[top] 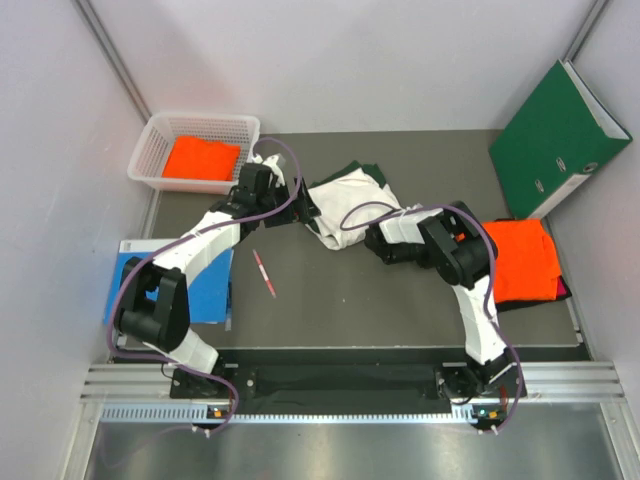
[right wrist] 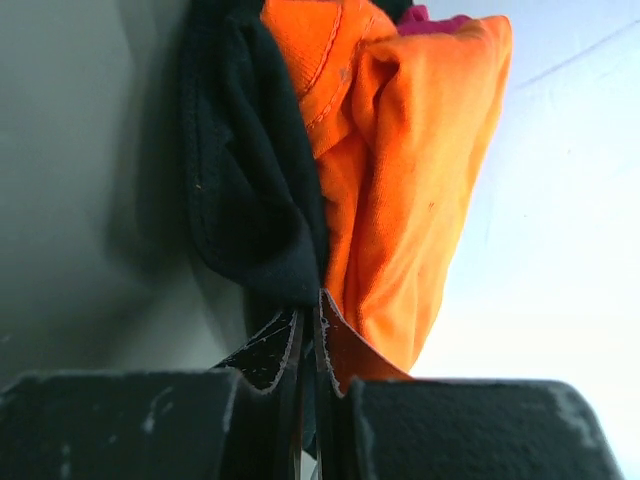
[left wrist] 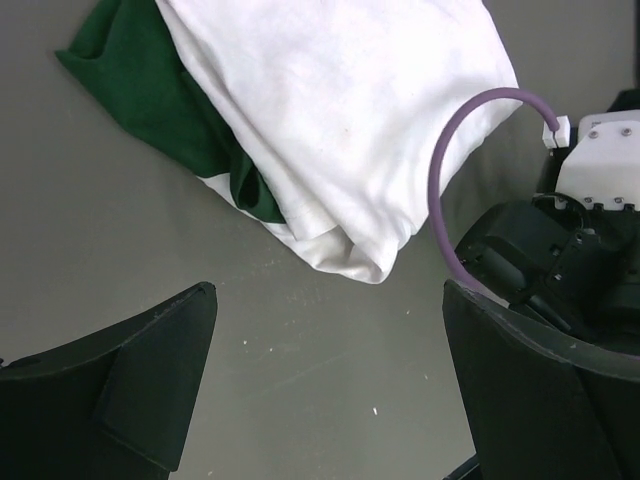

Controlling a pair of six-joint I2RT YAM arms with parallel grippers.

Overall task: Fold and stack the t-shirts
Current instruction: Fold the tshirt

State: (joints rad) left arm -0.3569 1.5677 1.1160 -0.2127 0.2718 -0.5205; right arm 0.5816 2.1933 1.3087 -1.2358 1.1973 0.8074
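White t-shirt: we see it bunched in a loose heap at the middle of the table, toward the far side. Its dark green sleeves are tucked under and beside the white body.
Black t-shirt: it lies at the right side of the table, pressed against the orange pile. One edge is drawn to a point at the right arm's fingertips.
Orange pile: we note folded orange t-shirts stacked near the table's right edge. Black cloth shows below them along the near side.
Basket t-shirt: one orange t-shirt lies folded inside the white basket at the far left corner.
Right gripper: we see the jaws pressed together, pinching the edge of the black t-shirt.
Left gripper: the jaws stand wide apart over bare table, just beside the folded edge of the white t-shirt. They do not touch it.
Magenta cloth: a small strip shows at the orange pile's right edge.
Pen: a red pen lies on the table between the two arms.
Blue book: it lies flat at the near left, partly under the left arm.
Green binder: it leans against the right wall, beyond the orange pile.
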